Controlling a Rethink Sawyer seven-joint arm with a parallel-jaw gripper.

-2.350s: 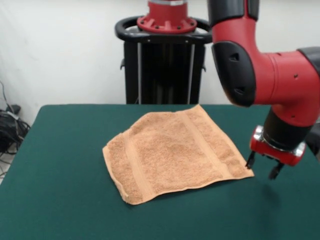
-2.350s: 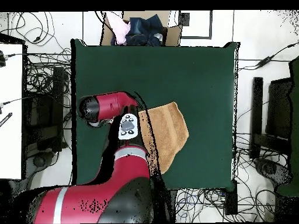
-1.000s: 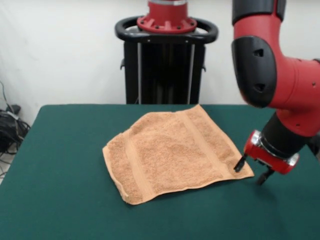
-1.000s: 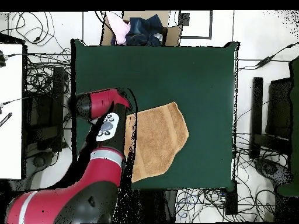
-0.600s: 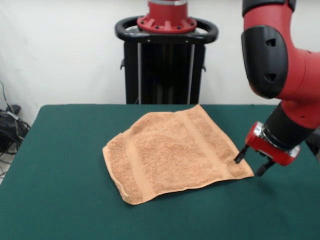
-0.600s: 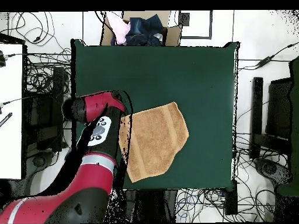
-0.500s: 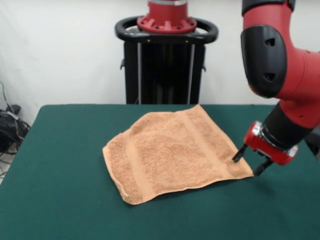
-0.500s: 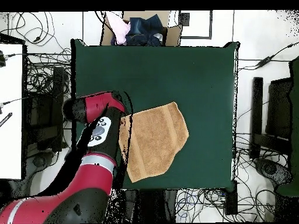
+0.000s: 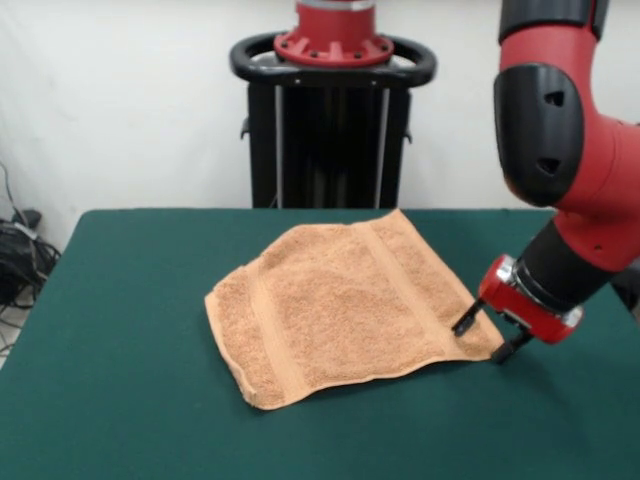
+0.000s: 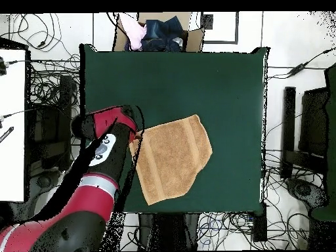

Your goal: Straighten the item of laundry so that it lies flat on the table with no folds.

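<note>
Towel (image 9: 345, 305) sits mid-surface (image 9: 120, 400), mostly spread out, both woven bands visible. End effector (image 9: 483, 336) is down at its front-right corner, fingers spread, one either side of the corner; looks like contact, hard to confirm. Left to do: the far edge looks slightly rumpled and the outline is skewed, so it needs a corner pull to flatten.

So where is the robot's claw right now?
In the front view the gripper is low on the right, open, with its fingers either side of the orange towel's nearest right corner on the green table.
</note>
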